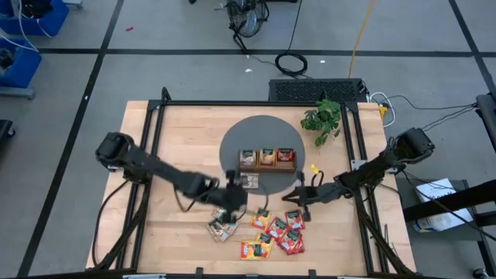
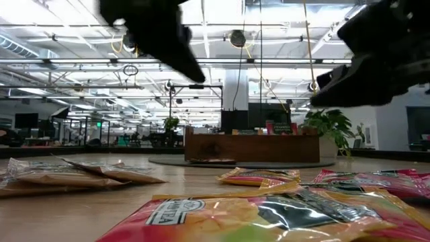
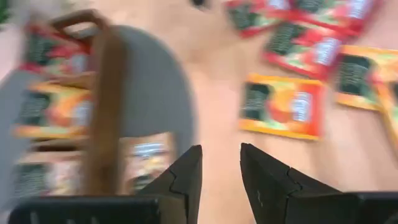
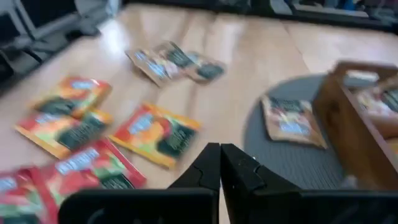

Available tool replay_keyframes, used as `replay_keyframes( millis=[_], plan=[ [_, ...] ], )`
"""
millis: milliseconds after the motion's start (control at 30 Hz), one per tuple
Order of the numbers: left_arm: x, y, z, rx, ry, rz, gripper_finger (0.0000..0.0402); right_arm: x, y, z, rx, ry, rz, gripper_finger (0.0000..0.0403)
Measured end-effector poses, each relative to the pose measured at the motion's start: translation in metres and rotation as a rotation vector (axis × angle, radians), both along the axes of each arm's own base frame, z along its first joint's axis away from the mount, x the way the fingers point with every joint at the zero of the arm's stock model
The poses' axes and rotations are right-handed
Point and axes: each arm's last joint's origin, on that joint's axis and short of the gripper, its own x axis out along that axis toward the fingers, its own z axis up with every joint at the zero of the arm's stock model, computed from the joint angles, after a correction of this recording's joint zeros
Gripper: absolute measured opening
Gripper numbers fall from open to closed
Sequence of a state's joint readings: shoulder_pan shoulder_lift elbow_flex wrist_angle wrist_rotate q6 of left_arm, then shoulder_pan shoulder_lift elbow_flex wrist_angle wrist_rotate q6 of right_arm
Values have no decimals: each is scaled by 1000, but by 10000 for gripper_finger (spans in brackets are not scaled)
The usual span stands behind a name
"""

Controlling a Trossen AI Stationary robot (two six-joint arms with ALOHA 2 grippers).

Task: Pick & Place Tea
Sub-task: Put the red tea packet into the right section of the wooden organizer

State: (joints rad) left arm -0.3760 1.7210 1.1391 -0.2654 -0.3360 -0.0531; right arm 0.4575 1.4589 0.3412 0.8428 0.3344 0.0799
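Tea sachets lie flat on the table near its front edge: red and orange ones [image 1: 277, 232] and beige ones [image 1: 221, 229]. Another beige sachet [image 1: 249, 180] rests flat on the grey round mat [image 1: 232, 139], just in front of the wooden tray [image 1: 267, 166], whose compartments hold more sachets. My left gripper [image 3: 221, 177] hovers open over the mat's near edge beside that beige sachet [image 3: 146, 155], with nothing between its fingers. My right gripper [image 4: 219, 163] is shut and empty, above the table just in front of the mat's right part and behind the red sachets.
A green potted plant [image 1: 324, 118] stands at the back right, behind the tray. Bare wood lies to the left of the mat and along the table's left side. A black frame borders the table.
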Motion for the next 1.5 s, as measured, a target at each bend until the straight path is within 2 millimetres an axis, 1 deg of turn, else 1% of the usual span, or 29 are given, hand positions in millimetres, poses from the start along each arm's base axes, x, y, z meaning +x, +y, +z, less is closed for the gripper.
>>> replay_keyframes(
  millis=[67, 167, 233, 300, 367, 433, 533, 667, 833, 933, 1000, 1033, 1100, 1167, 1233, 1367, 1500],
  plan=[
    [-4, -11, -11, -47, -83, -63, 115, -1, 3, 3, 10, -21, 13, 2],
    [-10, -17, -24, -131, -172, -160, 115, -1, 6, 6, 41, -20, 37, 2],
    [-13, -19, -29, -189, -211, -221, 115, 0, 8, 10, 66, -18, 75, 2],
    [-14, -21, -29, -230, -235, -264, 115, 0, 9, 14, 73, -26, 91, 2],
    [-13, -22, -33, -264, -241, -242, 115, 0, 8, 14, 74, -23, 87, 2],
    [-10, -22, -37, -282, -232, -183, 115, -1, 7, 12, 90, -2, 73, 2],
    [0, -23, -41, -288, -202, -163, 115, -2, 5, 8, 133, 49, 42, 2],
    [14, -33, -50, -292, -143, -202, 115, -4, 4, 2, 122, 115, 33, 2],
    [39, -52, -49, -320, -167, -253, 115, -6, 5, -1, 161, 160, 12, 2],
    [53, -60, -53, -317, -161, -255, 115, -8, 4, -3, 190, 190, -4, 2],
    [65, -66, -51, -321, -171, -251, 115, -8, 5, -5, 238, 220, 10, 2],
    [69, -67, -52, -309, -152, -241, 115, -9, 6, -5, 268, 234, 23, 2],
    [82, -68, -55, -297, -137, -207, 115, -9, 7, -4, 324, 251, 54, 2],
    [91, -66, -63, -267, -76, -159, 115, -9, 9, -3, 362, 254, 80, 2],
    [104, -65, -69, -263, -65, -136, 115, -10, 12, -2, 394, 268, 113, 2],
    [119, -64, -77, -270, -42, -127, 115, -10, 17, 1, 475, 287, 213, 2],
    [119, -65, -78, -274, -17, -122, 115, -9, 17, 4, 542, 274, 198, 2]
  ],
)
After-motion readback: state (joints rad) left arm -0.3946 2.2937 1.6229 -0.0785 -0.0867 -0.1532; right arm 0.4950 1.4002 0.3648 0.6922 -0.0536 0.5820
